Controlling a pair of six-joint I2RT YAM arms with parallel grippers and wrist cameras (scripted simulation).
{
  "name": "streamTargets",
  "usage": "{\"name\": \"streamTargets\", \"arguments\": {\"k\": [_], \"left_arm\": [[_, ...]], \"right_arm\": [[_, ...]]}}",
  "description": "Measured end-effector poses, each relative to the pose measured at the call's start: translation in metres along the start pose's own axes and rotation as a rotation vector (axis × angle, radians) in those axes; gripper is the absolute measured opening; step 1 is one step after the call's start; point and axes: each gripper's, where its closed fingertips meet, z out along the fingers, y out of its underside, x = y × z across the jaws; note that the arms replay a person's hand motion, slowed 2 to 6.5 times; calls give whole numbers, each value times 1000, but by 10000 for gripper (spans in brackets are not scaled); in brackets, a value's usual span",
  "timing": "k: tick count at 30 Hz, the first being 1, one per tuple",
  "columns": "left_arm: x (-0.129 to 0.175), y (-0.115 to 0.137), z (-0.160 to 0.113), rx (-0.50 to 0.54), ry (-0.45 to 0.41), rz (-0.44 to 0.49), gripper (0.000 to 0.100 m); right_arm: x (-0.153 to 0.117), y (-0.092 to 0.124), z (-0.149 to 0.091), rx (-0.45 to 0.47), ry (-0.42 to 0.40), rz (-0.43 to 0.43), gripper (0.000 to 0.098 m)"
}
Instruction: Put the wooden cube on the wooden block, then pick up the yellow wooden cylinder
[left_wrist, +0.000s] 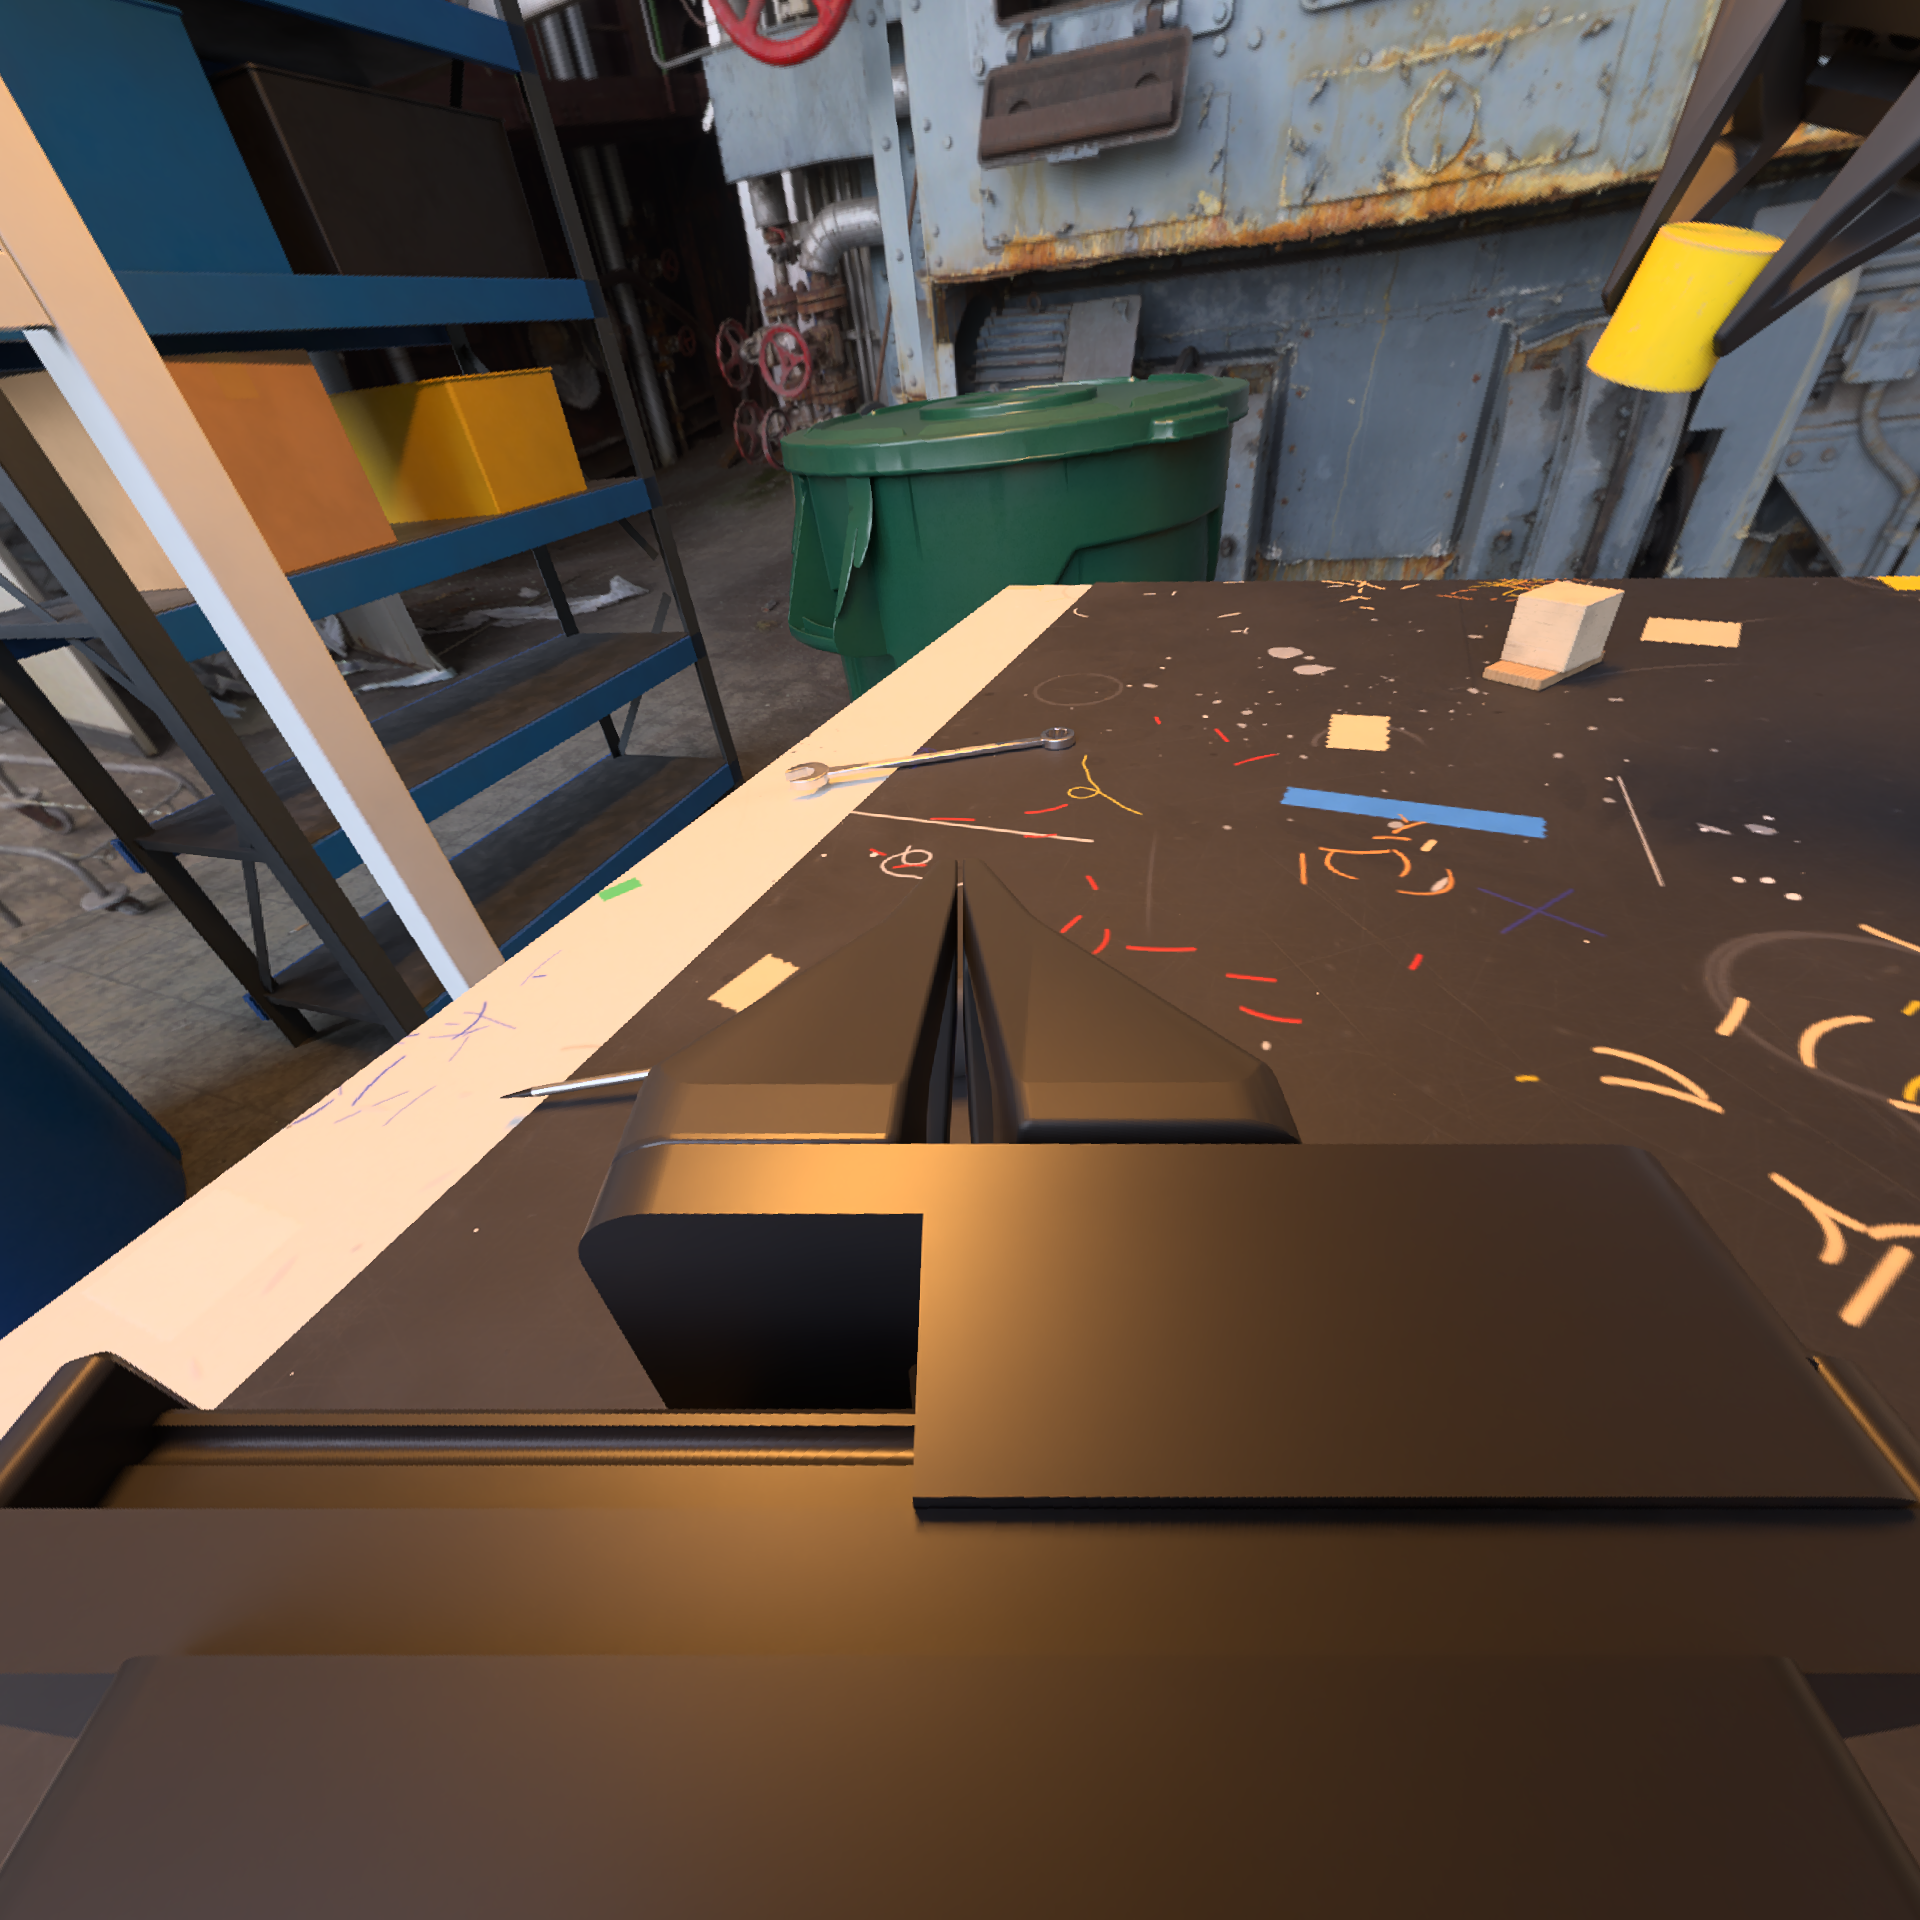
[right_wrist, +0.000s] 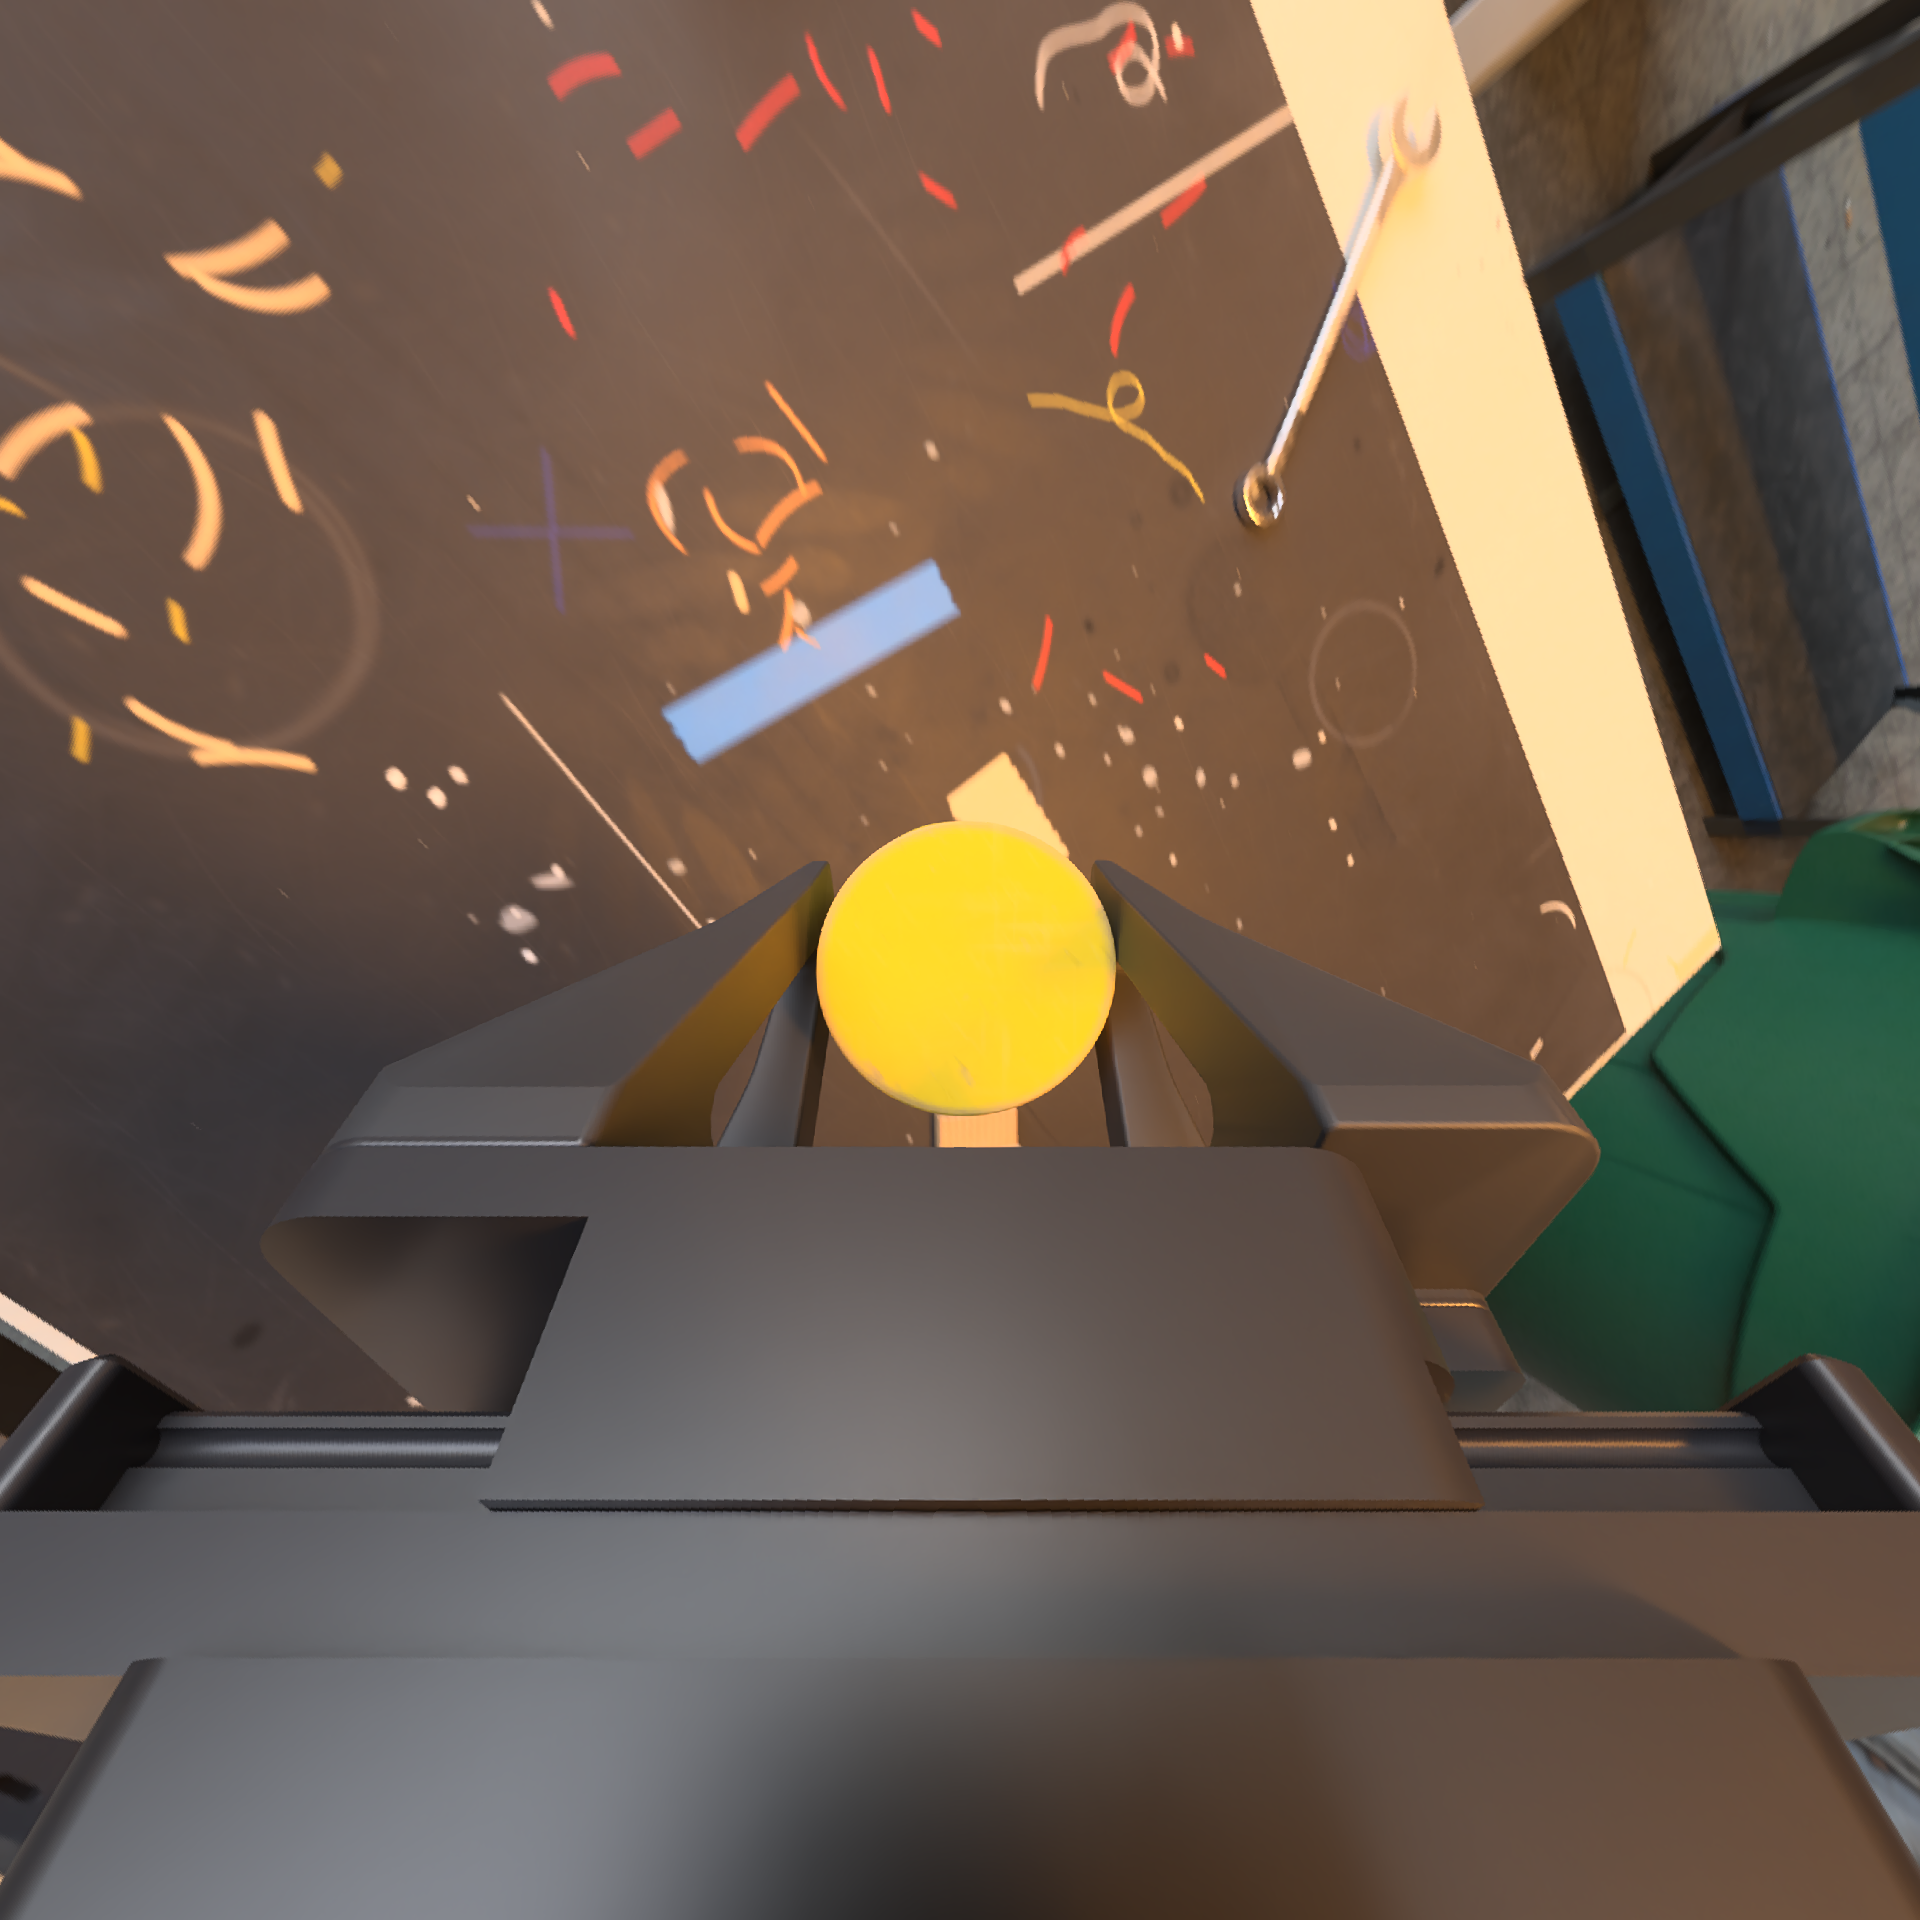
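My right gripper is shut on the yellow wooden cylinder and holds it high above the dark table; I see the cylinder's round end face between the fingers. In the left wrist view the same cylinder hangs in the air at the upper right, clamped by the right gripper's fingers. The pale wooden cube sits on the flat wooden block at the far right of the table. My left gripper is shut and empty, low over the table near its left edge.
A silver wrench lies across the table's pale left edge; it also shows in the right wrist view. A thin metal pin lies beside my left gripper. A green bin and blue shelving stand beyond the table. Tape patches and chalk marks cover the tabletop.
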Motion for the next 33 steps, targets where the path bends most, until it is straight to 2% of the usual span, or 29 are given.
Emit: {"name": "streamTargets", "arguments": {"k": [7, 14, 21, 26, 33], "left_arm": [[0, 4, 1, -12, 1, -4, 9], [1, 11, 2, -29, 1, -11, 9], [1, 15, 4, -41, 2, -9, 9], [1, 17, 4, -49, 1, -8, 9], [0, 20, 5, -60, 0, -11, 9]], "right_arm": [[33, 60, -6, -122, 11, 7, 409], [54, 109, 6, -214, -16, 33, 409], [61, 140, 25, -254, -74, 39, 409], [65, 162, 41, -317, -103, 40, 409], [68, 177, 62, -369, -153, 25, 409]]}}
